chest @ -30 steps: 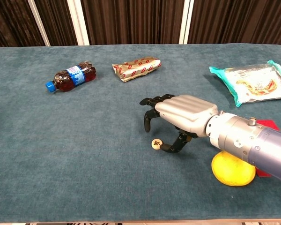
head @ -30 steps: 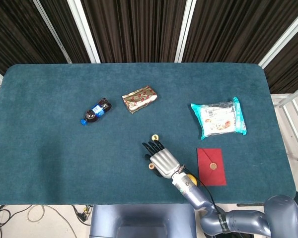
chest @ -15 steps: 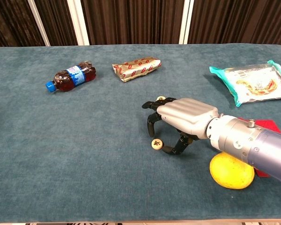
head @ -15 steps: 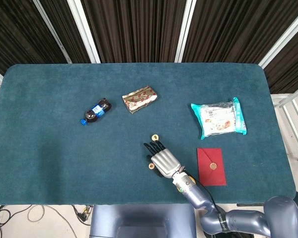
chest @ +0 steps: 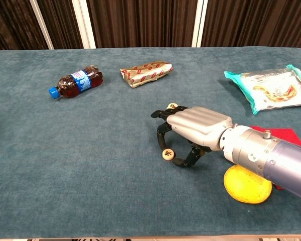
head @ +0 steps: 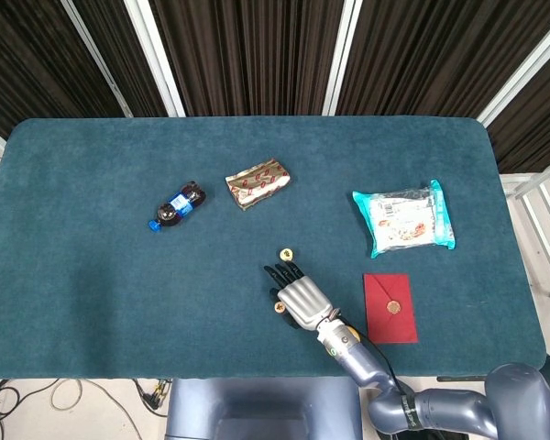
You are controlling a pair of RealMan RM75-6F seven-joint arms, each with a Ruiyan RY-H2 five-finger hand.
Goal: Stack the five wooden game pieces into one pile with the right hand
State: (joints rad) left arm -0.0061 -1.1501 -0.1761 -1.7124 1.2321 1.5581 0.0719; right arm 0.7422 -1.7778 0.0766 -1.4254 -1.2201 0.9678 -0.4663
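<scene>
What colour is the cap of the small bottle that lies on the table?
Blue. The bottle lies on its side, and its cap shows best in the chest view.

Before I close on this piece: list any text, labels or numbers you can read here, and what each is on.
Nothing reads clearly.
Game piece by the right hand: dark mark, too small to read.
Second piece: mark illegible.
Bottle: label blurred.
Gold wrapper: red print, unreadable.
Teal packet: print too small.
Red envelope: gold seal, no readable text.
</scene>
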